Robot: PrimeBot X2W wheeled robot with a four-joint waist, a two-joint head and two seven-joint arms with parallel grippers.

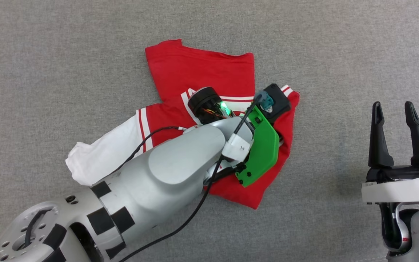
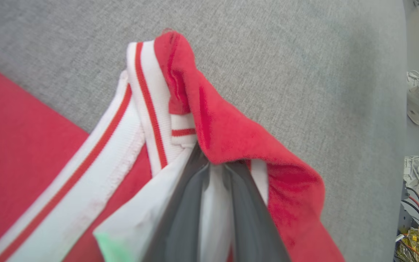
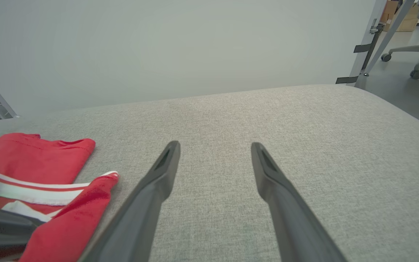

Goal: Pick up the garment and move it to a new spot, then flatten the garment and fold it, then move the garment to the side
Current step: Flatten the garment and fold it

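Garment [image 1: 198, 69], red with white parts, lies crumpled on the grey surface [image 1: 49, 54], roughly in the middle of the head view. Its red body spreads up and to the right. One white sleeve [image 1: 104, 153] trails toward the lower left, joined to the red by striped trim [image 1: 142, 125]. The left forearm [image 1: 180, 160] reaches over the cloth from the lower left. Its wrist, with the green bracket [image 1: 262, 145], sits above the garment's right-hand part and hides the fingers from the head camera.

In the left wrist view, the left gripper [image 2: 215, 171] has its two dark fingers [image 2: 184, 211] drawn close together with a strip of white fabric between them. A red fold of the garment [image 2: 231, 134] drapes over the fingertips, so the exact pinch point is hidden, but the gripper appears clamped on the cloth beside a red-and-white ribbed band [image 2: 86, 171]. The fabric bunches up around the fingers, and more red cloth lies flat at the left edge of that view. A pair of pale shoes [image 2: 418, 98] shows at the far right, beyond the surface's edge.

The right gripper [image 1: 393, 107] rests at the lower right of the head view, well apart from the garment, with its fingers spread wide and holding nothing. The right wrist view shows those spread fingers [image 3: 151, 193] above bare grey fabric, with the garment [image 3: 38, 156] at the lower left.
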